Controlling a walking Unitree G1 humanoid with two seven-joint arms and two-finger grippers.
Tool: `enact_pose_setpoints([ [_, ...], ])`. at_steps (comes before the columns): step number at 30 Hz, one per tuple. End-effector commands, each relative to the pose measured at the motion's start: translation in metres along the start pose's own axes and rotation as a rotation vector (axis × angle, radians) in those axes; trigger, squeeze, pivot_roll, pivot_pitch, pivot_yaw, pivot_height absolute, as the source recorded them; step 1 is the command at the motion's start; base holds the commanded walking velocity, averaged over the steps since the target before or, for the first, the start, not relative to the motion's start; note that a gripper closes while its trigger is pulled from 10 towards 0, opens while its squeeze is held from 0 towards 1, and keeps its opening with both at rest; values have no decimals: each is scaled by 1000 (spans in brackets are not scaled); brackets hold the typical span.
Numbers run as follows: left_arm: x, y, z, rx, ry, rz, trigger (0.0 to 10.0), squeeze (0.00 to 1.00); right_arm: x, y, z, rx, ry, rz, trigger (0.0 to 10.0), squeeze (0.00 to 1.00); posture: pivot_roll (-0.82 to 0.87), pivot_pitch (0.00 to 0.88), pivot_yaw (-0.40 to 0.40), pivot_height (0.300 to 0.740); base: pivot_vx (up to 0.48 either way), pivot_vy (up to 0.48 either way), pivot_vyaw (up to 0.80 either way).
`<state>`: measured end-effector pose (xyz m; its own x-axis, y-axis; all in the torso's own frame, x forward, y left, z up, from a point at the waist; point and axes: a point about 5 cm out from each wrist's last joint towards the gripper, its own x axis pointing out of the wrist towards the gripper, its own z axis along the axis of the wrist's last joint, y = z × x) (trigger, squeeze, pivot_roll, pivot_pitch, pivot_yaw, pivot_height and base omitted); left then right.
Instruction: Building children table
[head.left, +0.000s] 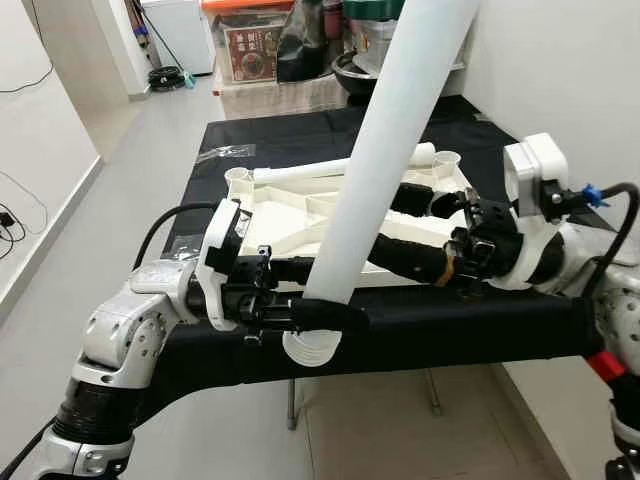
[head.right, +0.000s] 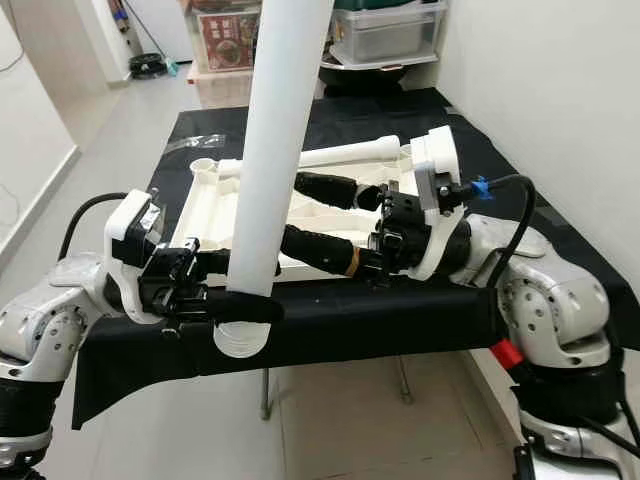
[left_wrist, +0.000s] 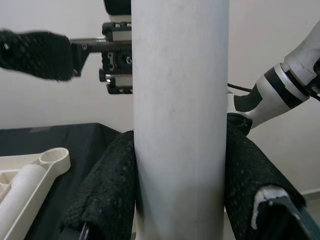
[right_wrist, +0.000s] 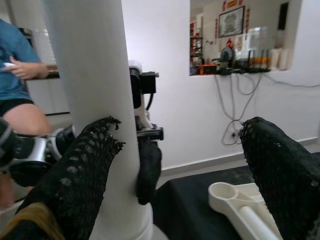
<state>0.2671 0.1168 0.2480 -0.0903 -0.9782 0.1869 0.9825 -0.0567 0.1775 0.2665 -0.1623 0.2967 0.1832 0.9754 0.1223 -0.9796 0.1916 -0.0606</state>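
Observation:
A long white table leg (head.left: 385, 150) rises steeply in front of me. Its ribbed lower end (head.left: 310, 350) hangs past the front edge of the black-covered table (head.left: 300, 135). My left gripper (head.left: 328, 316) is shut on the leg just above that end, and its pads (left_wrist: 110, 190) press both sides. My right gripper (head.left: 385, 222) is open at the leg's right side; one finger (right_wrist: 85, 170) lies against the tube and the other (right_wrist: 280, 170) stands well apart. The white tabletop (head.left: 285, 225) lies upside down on the table. A second leg (head.left: 300, 173) rests along its far edge.
A white wall runs close along the table's right side. Boxes and containers (head.left: 255, 45) stand beyond the far end. Open floor lies to the left, with a coiled cable (head.left: 165, 78). A person in a blue shirt (right_wrist: 15, 50) shows in the right wrist view.

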Motion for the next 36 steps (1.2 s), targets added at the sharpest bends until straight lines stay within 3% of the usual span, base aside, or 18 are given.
enact_pose_setpoints([
  [1,1,-3,3,23,4,23,10000,0,12,13,5,13,15,109,10000,0,-119,10,27,740,0,0,0],
  [8,-1,-4,6,45,-9,82,10000,0,8,18,-22,75,106,151,10000,0,-112,19,31,740,0,0,0],
  [15,0,-3,6,53,-17,101,10000,0,8,17,-21,75,91,152,10000,0,-110,22,33,740,0,0,0],
  [18,3,-4,2,45,-14,105,10000,0,17,20,-10,70,6,178,10000,0,-109,23,37,740,0,0,0],
  [24,3,-4,0,40,-11,118,10000,0,23,24,-4,57,-59,201,10000,0,-116,22,45,740,0,0,0],
  [30,4,-3,-2,36,-21,137,10000,0,39,32,-11,48,-69,234,10000,0,-115,22,47,740,0,0,0],
  [36,3,-2,-6,34,-2,142,10000,0,58,28,-19,79,-78,212,10000,0,-119,19,52,740,0,0,0],
])
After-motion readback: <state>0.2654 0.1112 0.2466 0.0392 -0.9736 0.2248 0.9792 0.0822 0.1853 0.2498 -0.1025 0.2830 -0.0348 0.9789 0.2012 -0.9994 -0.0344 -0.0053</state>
